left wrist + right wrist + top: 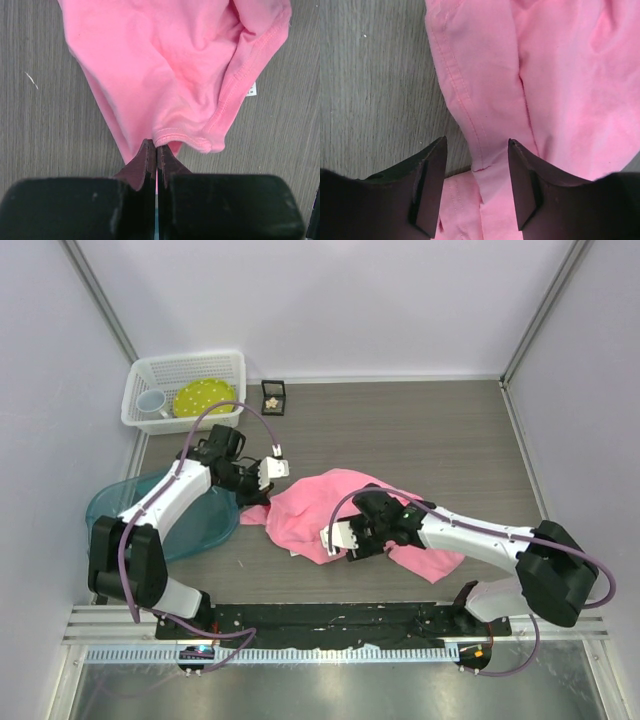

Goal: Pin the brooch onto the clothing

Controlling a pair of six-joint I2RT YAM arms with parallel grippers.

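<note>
The left tool (156,150) is pinched shut on a corner of the pink shirt (165,75). The right tool (477,142) stands open, its jaws astride a hem. The shirt lies bunched mid-desk (430,440), its long axis running roughly 10 to 4 o'clock from above. The brooch (272,397) sits in a small black box (274,409) at the far edge, about 12 o'clock from the left tool and 11 from the right. The left arm is nearer but occupied.
</note>
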